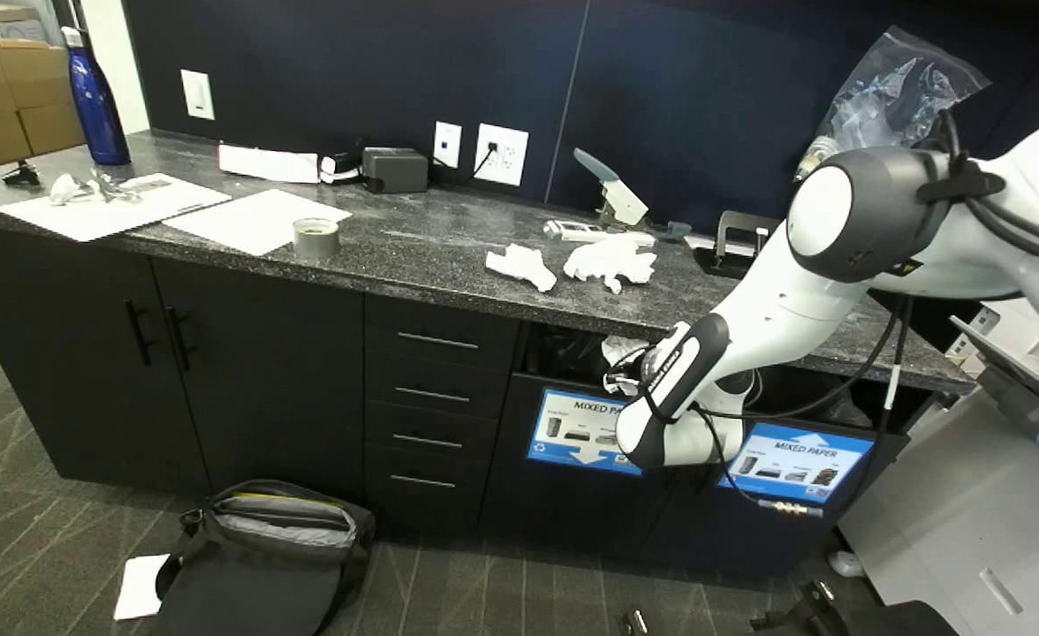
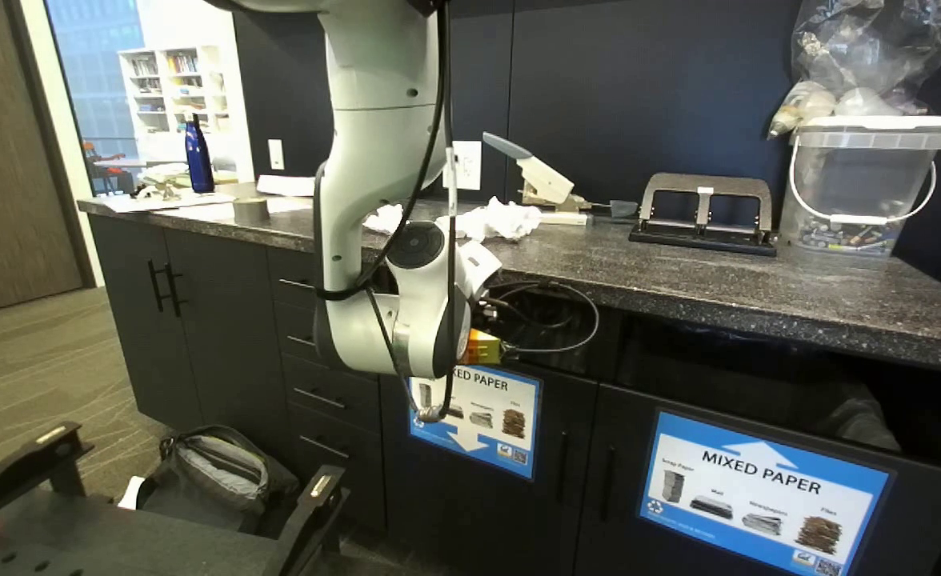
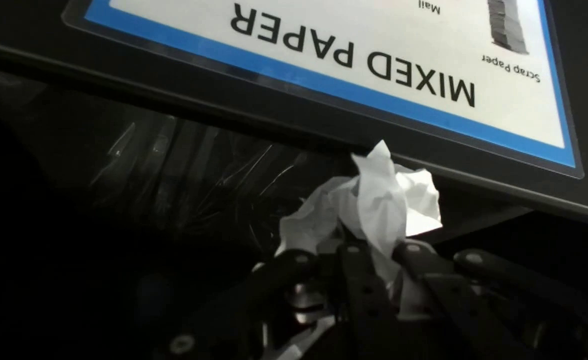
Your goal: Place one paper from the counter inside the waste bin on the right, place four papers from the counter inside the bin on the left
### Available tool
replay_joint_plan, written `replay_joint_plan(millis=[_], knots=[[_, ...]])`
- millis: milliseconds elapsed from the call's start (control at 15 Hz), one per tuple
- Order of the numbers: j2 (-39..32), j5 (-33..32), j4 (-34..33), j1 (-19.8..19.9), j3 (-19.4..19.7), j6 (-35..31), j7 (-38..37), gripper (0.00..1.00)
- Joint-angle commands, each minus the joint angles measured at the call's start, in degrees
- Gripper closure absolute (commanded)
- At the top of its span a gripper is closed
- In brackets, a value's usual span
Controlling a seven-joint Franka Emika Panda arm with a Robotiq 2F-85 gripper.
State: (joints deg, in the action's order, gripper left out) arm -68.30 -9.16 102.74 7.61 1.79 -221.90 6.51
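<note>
In the wrist view my gripper (image 3: 381, 255) is closed on a crumpled white paper (image 3: 381, 205), which sticks out past the fingertips. The paper is at the dark opening of the left bin (image 3: 254, 131), close to its front edge; the sign on that bin shows upside down. In an exterior view the left bin (image 1: 564, 495) has the arm's wrist in front of it, and the fingers are hidden. Two crumpled white papers, one (image 1: 521, 267) and another (image 1: 610, 261), lie on the counter (image 1: 431, 256). The right bin (image 2: 678, 544) stands beside the left bin.
A stapler (image 1: 621, 199) and a hole punch (image 2: 702, 212) stand behind the papers. A clear bucket (image 2: 854, 184) stands at the right end. Flat sheets (image 1: 259, 219), a tape roll (image 1: 316, 237) and a blue bottle (image 1: 95, 102) are at the left. A cable loop (image 2: 590, 320) hangs by the wrist.
</note>
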Motion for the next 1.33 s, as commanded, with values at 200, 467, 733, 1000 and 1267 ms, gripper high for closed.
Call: replay_joint_plan(millis=[200,467,733,1000,1267], knots=[[-8.17,6.18,-12.30,-3.34,1.31,-2.30,-0.48,0.92],[-11.07,8.89,-17.65,-4.29,1.65,-1.53,-0.55,0.92],[-13.22,11.64,-21.80,-5.06,2.74,-0.14,-0.14,0.65],[-14.87,13.78,-25.71,-5.62,4.31,3.82,0.45,0.38],[-14.92,13.95,-26.92,-5.93,6.02,9.23,0.66,0.07]])
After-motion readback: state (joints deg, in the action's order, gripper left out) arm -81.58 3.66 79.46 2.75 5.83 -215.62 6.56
